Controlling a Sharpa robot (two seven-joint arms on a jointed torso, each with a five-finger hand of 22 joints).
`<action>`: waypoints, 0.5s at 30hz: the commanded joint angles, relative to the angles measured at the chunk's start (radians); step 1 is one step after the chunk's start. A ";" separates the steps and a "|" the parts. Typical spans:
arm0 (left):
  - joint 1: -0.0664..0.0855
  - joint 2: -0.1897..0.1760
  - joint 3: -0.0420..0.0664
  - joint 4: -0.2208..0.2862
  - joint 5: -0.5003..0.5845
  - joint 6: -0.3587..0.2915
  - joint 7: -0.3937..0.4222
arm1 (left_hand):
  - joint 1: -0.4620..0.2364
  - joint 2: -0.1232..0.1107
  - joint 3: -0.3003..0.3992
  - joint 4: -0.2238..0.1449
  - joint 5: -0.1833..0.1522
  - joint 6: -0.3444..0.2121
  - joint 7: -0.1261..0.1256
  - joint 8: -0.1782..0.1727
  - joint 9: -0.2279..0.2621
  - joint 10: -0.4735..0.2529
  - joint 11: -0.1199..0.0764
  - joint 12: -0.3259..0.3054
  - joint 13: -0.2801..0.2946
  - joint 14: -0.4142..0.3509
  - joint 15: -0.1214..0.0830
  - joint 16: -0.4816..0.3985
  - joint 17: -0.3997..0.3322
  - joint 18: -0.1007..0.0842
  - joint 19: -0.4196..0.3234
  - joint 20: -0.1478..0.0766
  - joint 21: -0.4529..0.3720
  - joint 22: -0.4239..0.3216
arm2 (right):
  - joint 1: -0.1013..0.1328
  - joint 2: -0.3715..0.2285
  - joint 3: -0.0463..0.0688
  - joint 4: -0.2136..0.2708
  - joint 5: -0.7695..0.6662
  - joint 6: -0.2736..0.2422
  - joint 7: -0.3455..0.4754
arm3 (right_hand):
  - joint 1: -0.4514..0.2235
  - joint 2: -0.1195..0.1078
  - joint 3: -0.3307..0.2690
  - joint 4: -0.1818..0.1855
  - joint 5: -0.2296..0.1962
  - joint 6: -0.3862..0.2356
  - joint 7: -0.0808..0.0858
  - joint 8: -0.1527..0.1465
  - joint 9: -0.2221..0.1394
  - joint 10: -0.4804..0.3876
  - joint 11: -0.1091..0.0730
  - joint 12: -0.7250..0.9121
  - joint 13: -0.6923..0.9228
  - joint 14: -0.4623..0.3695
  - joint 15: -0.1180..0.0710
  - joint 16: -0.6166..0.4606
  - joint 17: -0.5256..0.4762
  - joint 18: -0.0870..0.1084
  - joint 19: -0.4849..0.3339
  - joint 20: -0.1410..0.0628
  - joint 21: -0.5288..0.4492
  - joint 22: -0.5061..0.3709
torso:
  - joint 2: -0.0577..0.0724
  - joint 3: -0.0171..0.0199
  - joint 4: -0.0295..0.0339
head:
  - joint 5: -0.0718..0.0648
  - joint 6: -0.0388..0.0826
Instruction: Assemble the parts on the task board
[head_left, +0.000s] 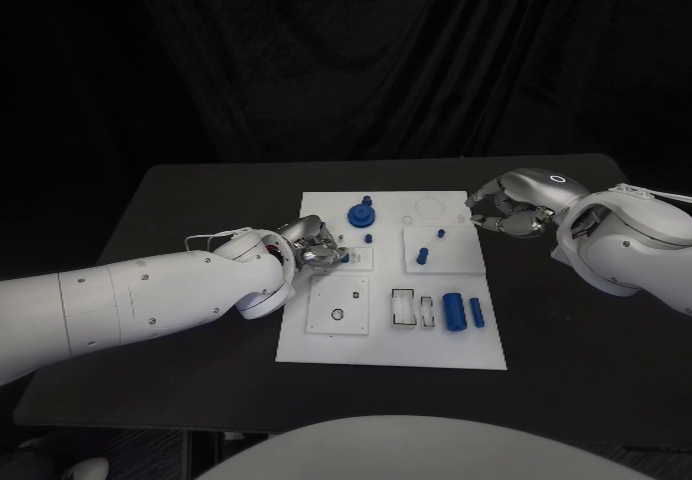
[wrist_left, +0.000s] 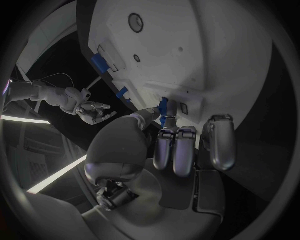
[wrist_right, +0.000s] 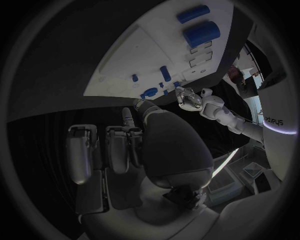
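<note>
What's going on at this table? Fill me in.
A two-armed robot is assembling small blue parts on the white task board. Its left robot hand is over the board's middle-left, fingers at a small blue part; whether it grips it is unclear. The right robot hand hovers by the board's far right corner, fingers curled, holding nothing. Two blue cylinders lie at the board's near right.

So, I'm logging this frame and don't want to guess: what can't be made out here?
- Head view: whether the left hand holds anything; its fingers hide the board beneath.
- Left wrist view: the blue part by the fingers may be touched or just near.
- Head view: the right hand is curled at the task board edge; contents hidden.
</note>
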 joint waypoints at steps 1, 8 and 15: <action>-0.005 0.005 -0.002 0.002 0.002 0.034 0.005 | -0.013 0.005 -0.011 0.024 -0.044 -0.004 -0.005 0.006 0.001 0.099 0.003 -0.004 0.263 0.106 -0.005 0.003 0.263 -0.002 0.000 -0.002 -0.003 0.185 | -0.003 0.000 0.001 0.001 -0.002 0.002 -0.015 | -0.008 -0.001 0.006 0.003 0.003 0.006 0.001 -0.003 -0.001 0.085 0.007 -0.003 0.232 0.093 0.007 -0.007 0.210 -0.006 0.083 0.006 -0.005 0.250 | 0.000 -0.0001 0.0012 | -0.001 0.000; -0.005 0.007 -0.002 0.000 0.002 0.041 0.016 | -0.066 -0.001 -0.069 0.106 -0.138 -0.006 0.001 -0.003 -0.008 0.099 0.008 -0.004 0.263 0.106 -0.001 0.003 0.263 -0.001 -0.003 0.002 -0.007 0.184 | -0.003 -0.001 0.001 0.002 -0.002 0.005 -0.016 | -0.008 -0.001 0.006 0.003 0.003 0.006 0.001 -0.003 -0.001 0.085 0.007 -0.003 0.232 0.093 0.007 -0.007 0.210 -0.006 0.083 0.006 -0.005 0.250 | 0.000 0.0000 0.0015 | -0.002 0.000; -0.006 0.008 -0.002 -0.005 0.002 0.049 0.016 | -0.133 -0.009 -0.181 0.217 -0.188 0.000 0.005 -0.015 -0.022 0.099 0.013 -0.004 0.263 0.106 0.004 0.003 0.263 -0.001 -0.002 0.006 -0.007 0.184 | -0.003 -0.001 0.001 0.002 -0.002 0.007 -0.016 | -0.008 -0.001 0.006 0.003 0.003 0.006 0.001 -0.003 -0.001 0.085 0.007 -0.003 0.232 0.093 0.007 -0.007 0.210 -0.006 0.083 0.006 -0.005 0.250 | 0.001 0.0002 0.0008 | -0.002 0.000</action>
